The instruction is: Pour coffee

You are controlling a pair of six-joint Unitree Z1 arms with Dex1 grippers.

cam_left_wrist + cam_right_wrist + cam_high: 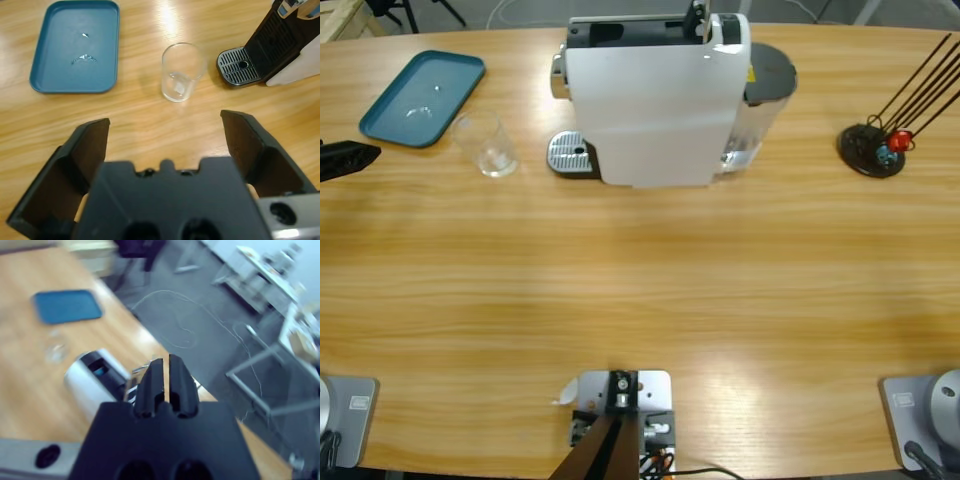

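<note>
From the high view, I see the clear glass (492, 146) standing upright on the table (640, 290), between the blue tray (423, 97) and the white coffee machine (655, 100). It is just beside the tray's near corner and near the metal drip plate (570, 154) of the machine, but not on it. The tip of my left gripper (348, 158) comes in at the left edge, apart from the glass. Far to the right there is a black stand with thin sticks (873, 148), which has no part in the work. I cannot see my right gripper in this view.

In the left wrist view, my left gripper (165, 132) has its jaws spread wide and holds nothing. The glass (181, 73) is in front of it, between the lines of the two jaws but not yet reached. At the bottom of the glass there are only glints of light; the glass is empty. The tray (76, 46) has only some small drops on it. The drip plate (238, 66) is bare.

In the right wrist view, my right gripper (165, 377) has its jaws pressed together with nothing between them, and it looks down from high on the machine (95, 380) and the floor behind the table.

My judgement: the task is at its beginning. Nothing is grasped and nothing is poured. I must still take the glass with the left gripper and then pour.
</note>
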